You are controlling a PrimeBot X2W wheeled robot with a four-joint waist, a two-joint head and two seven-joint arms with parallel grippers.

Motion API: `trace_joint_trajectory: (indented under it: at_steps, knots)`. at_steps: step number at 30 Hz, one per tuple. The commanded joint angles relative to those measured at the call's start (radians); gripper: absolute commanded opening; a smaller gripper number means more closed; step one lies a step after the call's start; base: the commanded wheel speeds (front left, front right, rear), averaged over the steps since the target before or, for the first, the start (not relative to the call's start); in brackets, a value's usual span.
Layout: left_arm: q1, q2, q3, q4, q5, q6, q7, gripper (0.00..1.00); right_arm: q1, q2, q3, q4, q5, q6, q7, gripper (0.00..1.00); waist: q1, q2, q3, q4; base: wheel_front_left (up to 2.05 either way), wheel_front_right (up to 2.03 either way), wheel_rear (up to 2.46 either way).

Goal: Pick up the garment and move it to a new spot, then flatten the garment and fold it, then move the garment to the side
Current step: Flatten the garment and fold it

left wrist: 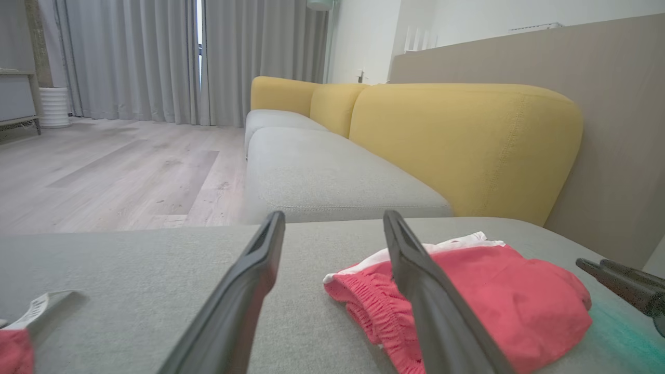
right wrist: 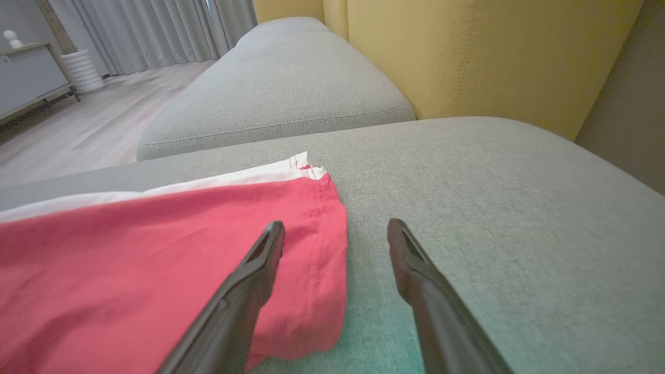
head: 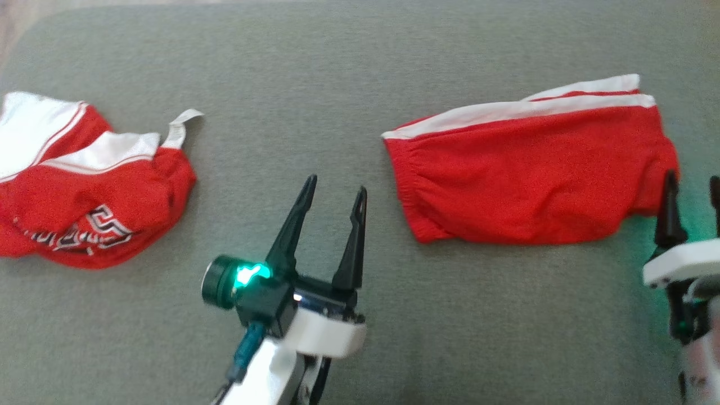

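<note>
folded red shorts (head: 529,169) lie flat toward the right edge of the grey cushion (head: 337,84), left gripper (head: 336,191) spread and empty mid-cushion just off their waistband, right gripper (head: 693,183) spread and empty at their hem end, crumpled red-and-white garment (head: 84,180) at left edge

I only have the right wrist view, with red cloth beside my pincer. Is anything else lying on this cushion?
Observer: Yes, a crumpled red and white garment with lettering lies far to the left, apart from the red shorts.
Operator: Where is the left pincer?
Observer: The left pincer stands open between the two garments, touching neither.
Operator: What does the shorts' far end look like?
Observer: It is a gathered elastic waistband, lying on the cushion.
</note>
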Motion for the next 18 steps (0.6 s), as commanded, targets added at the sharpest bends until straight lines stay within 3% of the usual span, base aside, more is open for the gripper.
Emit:
trace_joint_trajectory:
  at_steps: [1, 4, 12, 18]
  knots:
    - [-0.003, 0.003, 0.039, -0.043, 0.014, 0.008, -0.005, 1.0, -0.044, -0.019, 0.011, -0.021, 0.011, -0.001, 0.01, 1.0, 0.0002, 0.0, 0.0, 0.022, 0.0, 0.0, 0.0]
    - [0.041, 0.003, 0.038, -0.069, 0.041, 0.015, -0.005, 1.0, -0.089, -0.049, -0.038, 0.033, 0.014, -0.001, 0.065, 1.0, 0.0002, 0.0, 0.006, 0.07, 0.0, 0.0, 0.0]
    - [0.065, 0.003, -0.006, -0.093, 0.075, 0.017, -0.005, 1.0, -0.182, -0.126, -0.15, 0.214, -0.119, -0.001, 0.139, 1.0, 0.0002, 0.0, 0.025, 0.198, 0.0, 0.0, 0.0]
    - [0.06, 0.003, -0.017, -0.097, 0.062, 0.028, -0.005, 1.0, -0.214, -0.099, -0.203, 0.328, -0.144, -0.001, 0.172, 1.0, 0.0002, 0.0, 0.02, 0.238, 0.0, 0.0, 0.0]
